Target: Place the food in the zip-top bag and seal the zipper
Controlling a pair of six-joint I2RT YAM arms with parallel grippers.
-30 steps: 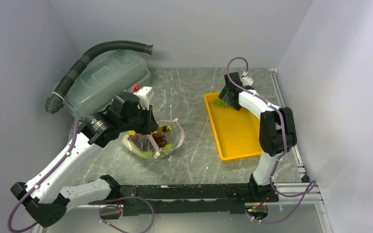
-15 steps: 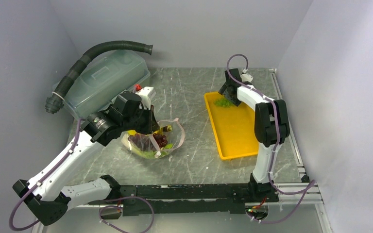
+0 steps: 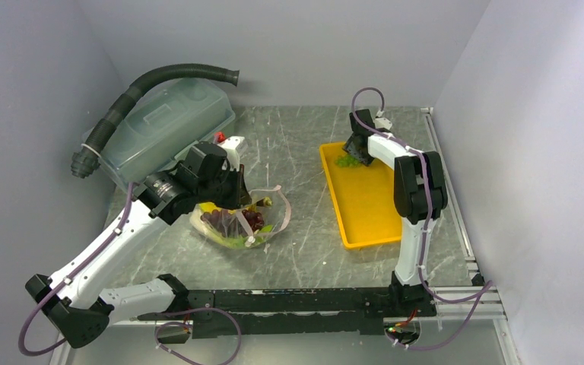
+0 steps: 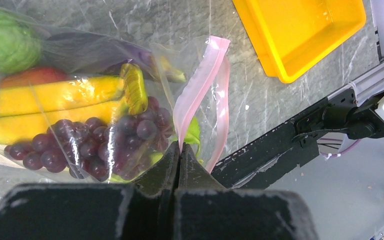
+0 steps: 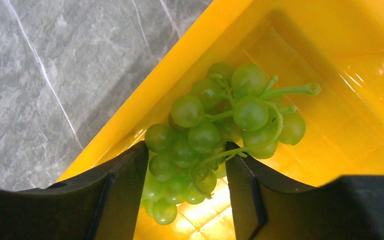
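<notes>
so my left tool (image 4: 180, 150) is pinched all the way shut on the zipper (image 4: 200, 85), right at the near end of that pinkish strip, and the rest of the strip loops away from my fingers with the mouth gaping. The zip-top bag (image 4: 80, 45) is slumped on the desk (image 3: 304, 152) left of centre, just in front of the big translucent tub (image 3: 160, 125) with the black hose (image 3: 144, 84) over it, well apart from the yellow tray (image 3: 369, 213) on the right. Through the plastic I can see purple grapes (image 4: 95, 142) nearest my fingers, two bananas (image 4: 50, 97) beside them, a red-orange pepper (image 4: 27, 77), a round green vegetable (image 4: 7, 42), what looks like the eggplant (image 4: 130, 52) and a bit of leafy green (image 4: 194, 132) by the strip. My right tool (image 5: 186, 150) is down in the far left corner of the tray, jaws apart, one each side of a bunch of green grapes (image 5: 220, 120) lying on the tray floor. The lower grapes fill the gap between the jaws; whether they're actually squeezing, I can't tell
</notes>
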